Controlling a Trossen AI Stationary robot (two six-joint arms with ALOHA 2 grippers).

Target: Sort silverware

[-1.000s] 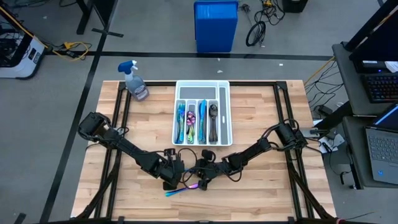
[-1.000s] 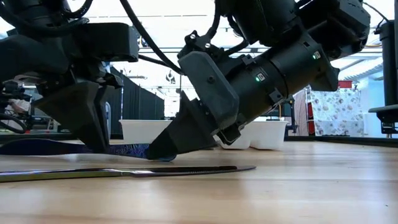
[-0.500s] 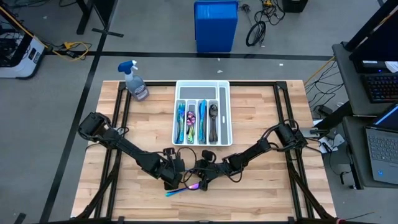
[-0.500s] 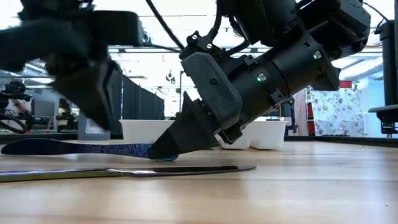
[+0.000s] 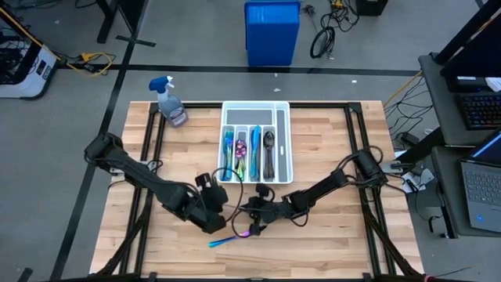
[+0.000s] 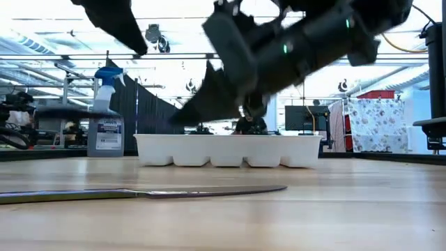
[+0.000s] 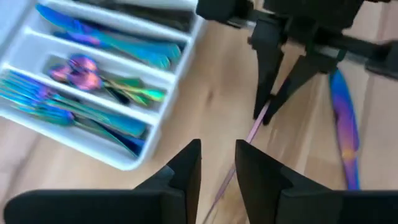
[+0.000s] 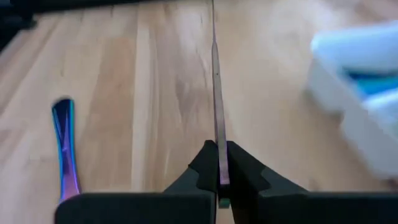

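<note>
Grey concrete floor surrounds a light wooden desk (image 5: 329,164) with a black frame. Beyond its far edge stand a blue bin (image 5: 272,33) and loose cables; a computer station sits off to the right. At the far left corner of the desk stands a spray bottle (image 5: 170,102).

At the far middle of the desk lies a white tray (image 5: 285,145) with long compartments. Blue-teal forks (image 5: 228,152), small purple spoons (image 5: 241,149), blue knives (image 5: 254,150) and dark spoons (image 5: 268,149) lie sorted in it.

Both dark arms reach inward to the near middle of the desk. The right end effector (image 5: 253,225) is closed on a slim piece of cutlery (image 8: 217,118), pinched edge-on between its fingers and raised off the wood. The left end effector (image 5: 217,210) hovers just beside it, lifted above the desk, its fingers (image 7: 186,168) slightly apart and holding nothing.

One more blue knife (image 5: 225,240) lies flat on the desk, near the front edge, below both end effectors.

Seen level across the desk, the room behind shows bright ceiling lights, dark curtains, a patterned cloth, and a person seated far off.
</note>
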